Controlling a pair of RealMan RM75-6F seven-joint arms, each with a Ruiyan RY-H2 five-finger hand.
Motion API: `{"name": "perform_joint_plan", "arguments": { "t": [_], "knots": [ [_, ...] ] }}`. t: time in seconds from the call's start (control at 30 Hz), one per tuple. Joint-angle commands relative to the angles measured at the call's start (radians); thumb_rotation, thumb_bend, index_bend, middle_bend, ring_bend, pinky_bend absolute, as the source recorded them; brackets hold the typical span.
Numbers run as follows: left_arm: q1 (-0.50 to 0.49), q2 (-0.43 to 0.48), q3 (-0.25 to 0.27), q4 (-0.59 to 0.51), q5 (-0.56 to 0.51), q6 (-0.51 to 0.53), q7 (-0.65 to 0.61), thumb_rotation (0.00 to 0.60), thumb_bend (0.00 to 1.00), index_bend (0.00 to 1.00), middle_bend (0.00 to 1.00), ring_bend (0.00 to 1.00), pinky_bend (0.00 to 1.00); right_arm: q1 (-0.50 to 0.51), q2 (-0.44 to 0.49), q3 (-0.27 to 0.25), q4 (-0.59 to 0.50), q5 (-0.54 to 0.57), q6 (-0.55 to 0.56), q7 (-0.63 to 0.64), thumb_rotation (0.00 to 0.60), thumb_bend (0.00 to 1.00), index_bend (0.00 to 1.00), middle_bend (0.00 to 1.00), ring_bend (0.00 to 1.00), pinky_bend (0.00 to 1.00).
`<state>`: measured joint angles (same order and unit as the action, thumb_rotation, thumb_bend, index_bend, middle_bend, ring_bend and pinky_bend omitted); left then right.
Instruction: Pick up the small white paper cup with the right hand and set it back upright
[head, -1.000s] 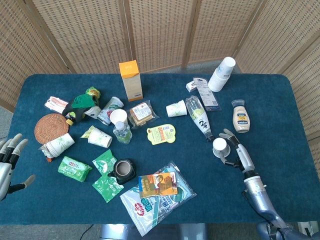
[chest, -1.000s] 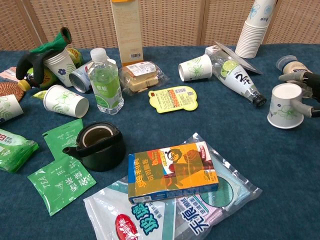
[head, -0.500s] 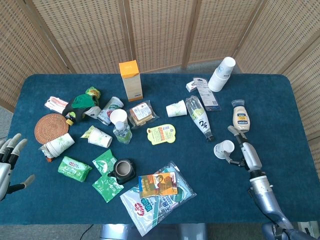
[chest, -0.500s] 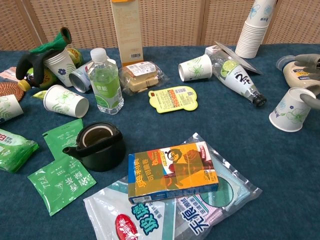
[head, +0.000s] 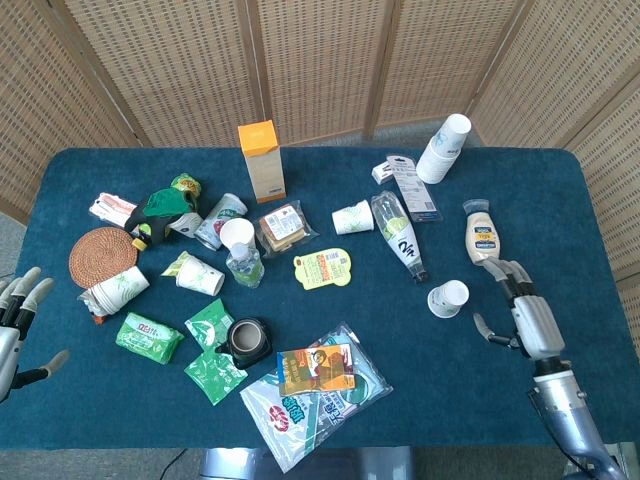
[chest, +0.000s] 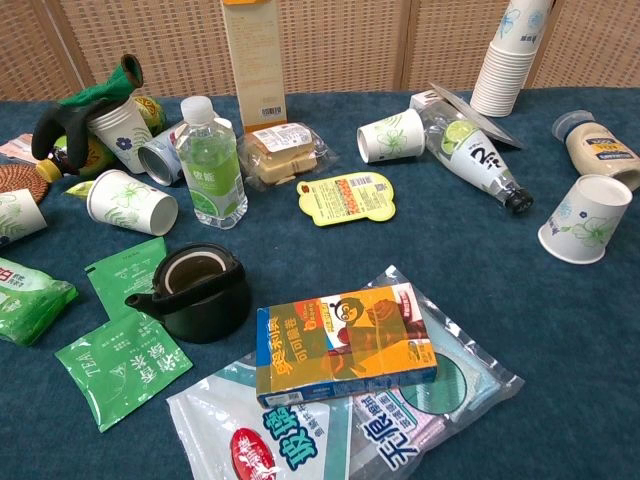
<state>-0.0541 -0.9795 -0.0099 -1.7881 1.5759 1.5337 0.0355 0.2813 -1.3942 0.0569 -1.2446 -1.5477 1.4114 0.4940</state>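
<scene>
The small white paper cup (head: 447, 298) with a green leaf print stands upside down on the blue cloth, right of centre. In the chest view the cup (chest: 585, 220) stands with its closed round end facing up. My right hand (head: 525, 315) hovers to the right of the cup, apart from it, fingers spread and holding nothing; the chest view does not show it. My left hand (head: 15, 320) hangs open off the table's front left corner, far from the cup.
A mayonnaise bottle (head: 481, 236) lies just behind the right hand, and a clear glass bottle (head: 400, 237) lies left of the cup. A cup stack (head: 444, 148) stands at the back. Teapot (head: 247, 340), snack packets and more cups crowd the left and middle.
My right hand let go of the cup and drew back to the right and nearer. The cup, held level a second ago, was set down and now stands upside down on the cloth.
</scene>
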Motion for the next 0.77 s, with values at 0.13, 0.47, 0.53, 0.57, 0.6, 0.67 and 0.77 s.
{"name": "perform_joint_plan", "arguments": {
  "t": [0.13,0.47,0.53,0.57,0.6,0.67,0.77],
  "knots": [
    [0.000,0.000,0.001,0.000,0.002,-0.001,0.000,0.600,0.25,0.00,0.00,0.00,0.00,-0.057,0.025,-0.011,0.005,0.001,0.071,-0.102,0.531,0.40,0.00,0.00,0.00,0.00],
    [0.001,-0.002,0.002,0.000,0.005,0.000,0.007,0.600,0.25,0.00,0.00,0.00,0.00,-0.111,0.047,0.014,0.023,0.027,0.143,-0.209,0.525,0.39,0.01,0.00,0.00,0.00],
    [0.000,-0.002,0.004,0.001,0.008,-0.002,0.005,0.600,0.25,0.00,0.00,0.00,0.00,-0.116,0.049,0.010,0.029,0.023,0.145,-0.237,0.526,0.39,0.01,0.00,0.00,0.00],
    [0.000,-0.001,0.004,0.001,0.010,-0.001,0.004,0.600,0.25,0.00,0.00,0.00,0.00,-0.118,0.049,0.010,0.029,0.022,0.146,-0.248,0.526,0.39,0.01,0.00,0.00,0.00],
    [0.000,-0.001,0.005,0.002,0.012,-0.001,0.003,0.600,0.25,0.00,0.00,0.00,0.00,-0.119,0.049,0.010,0.027,0.020,0.147,-0.258,0.525,0.39,0.01,0.00,0.00,0.00],
    [0.000,-0.001,0.007,0.003,0.016,-0.001,0.002,0.600,0.25,0.00,0.00,0.00,0.00,-0.121,0.049,0.013,0.018,0.021,0.149,-0.267,0.529,0.39,0.01,0.00,0.00,0.00],
    [0.001,-0.001,0.009,0.004,0.021,0.001,0.001,0.600,0.25,0.00,0.00,0.00,0.00,-0.124,0.049,0.017,0.009,0.025,0.147,-0.274,0.548,0.39,0.01,0.00,0.00,0.00]
  ]
}}
